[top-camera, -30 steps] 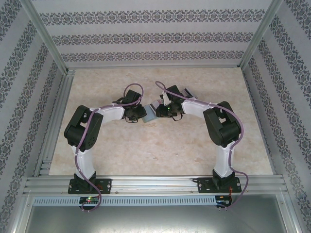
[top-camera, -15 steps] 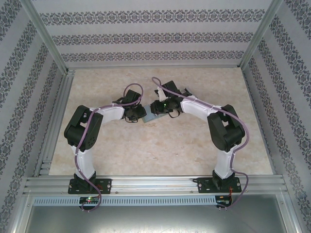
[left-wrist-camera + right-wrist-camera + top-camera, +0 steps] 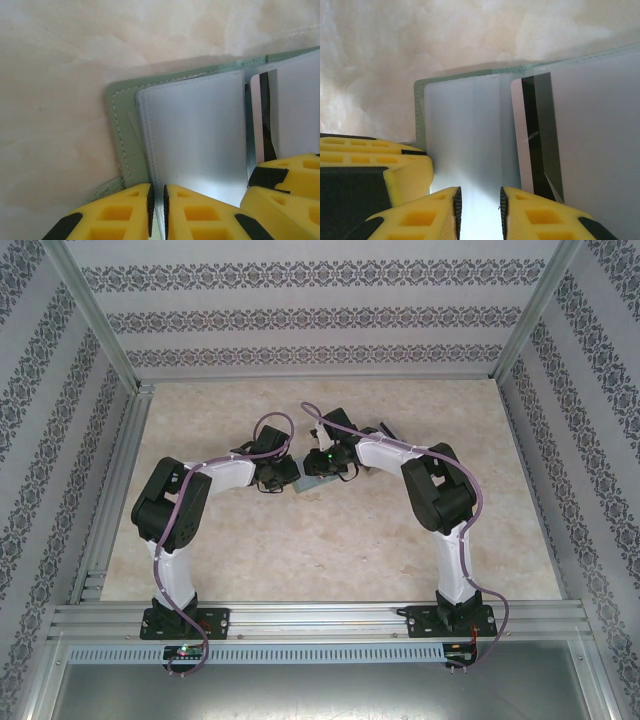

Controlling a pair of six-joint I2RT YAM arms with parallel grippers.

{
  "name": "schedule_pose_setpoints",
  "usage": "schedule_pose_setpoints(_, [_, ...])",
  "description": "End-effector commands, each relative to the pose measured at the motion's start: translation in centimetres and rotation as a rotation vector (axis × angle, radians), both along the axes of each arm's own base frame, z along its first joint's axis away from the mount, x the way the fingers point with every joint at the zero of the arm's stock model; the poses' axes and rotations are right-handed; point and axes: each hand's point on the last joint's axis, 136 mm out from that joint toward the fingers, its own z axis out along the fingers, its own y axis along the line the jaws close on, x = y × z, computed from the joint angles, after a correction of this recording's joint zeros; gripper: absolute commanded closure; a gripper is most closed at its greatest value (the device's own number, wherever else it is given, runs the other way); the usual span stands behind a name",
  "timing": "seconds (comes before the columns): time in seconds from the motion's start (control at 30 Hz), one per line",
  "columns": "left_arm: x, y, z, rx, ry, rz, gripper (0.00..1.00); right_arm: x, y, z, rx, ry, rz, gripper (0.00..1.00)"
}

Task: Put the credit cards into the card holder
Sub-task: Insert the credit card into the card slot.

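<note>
Holder (image 3: 312, 478) lies open mid-frame on the bench (image 3: 300, 550), limp and light. Left fingers (image 3: 120, 212) pinch one floppy sleeve (image 3: 195, 130); right fingers (image 3: 540, 220) stand slightly spread astride another. Card (image 3: 535, 135), stiff and slick, wants an edge grip.

The card holder (image 3: 119, 135) is cut off rightward.

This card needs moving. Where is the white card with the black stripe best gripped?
Probably grip the white black-striped card by its bare long edge, coming from the frosted pocket: it lies flat, its other side seemingly under a sleeve.
</note>
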Motion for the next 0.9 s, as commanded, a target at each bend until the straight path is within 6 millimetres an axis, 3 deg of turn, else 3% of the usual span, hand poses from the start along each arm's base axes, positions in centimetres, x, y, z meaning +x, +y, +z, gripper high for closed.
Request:
schedule_pose_setpoints(0.0, [-1.0, 1.1, -0.9, 0.024, 0.039, 0.018, 0.83, 0.4, -0.1, -0.4, -0.058, -0.017, 0.002, 0.7])
schedule_pose_setpoints(0.27, [-1.4, 1.3, -1.0, 0.03, 0.043, 0.022, 0.83, 1.5, -3.4, -0.5, -0.235, -0.083, -0.037, 0.7])
schedule_pose_setpoints(0.53, [-1.2, 1.1, -0.6, 0.017, 0.031, 0.02, 0.83, 0.3, 0.0, 3.3, -0.083, -0.103, 0.035, 0.7])
schedule_pose_setpoints(0.7, [-1.0, 0.9, 0.6, 0.009, 0.01, 0.009, 0.81, 0.2, -0.7, 4.7, -0.056, -0.113, 0.015, 0.7])
schedule_pose_setpoints(0.87, [-0.7, 0.9, 3.3, 0.004, -0.034, -0.001, 0.73, -1.0, -2.4, 5.7, -0.022, -0.106, -0.012, 0.7])
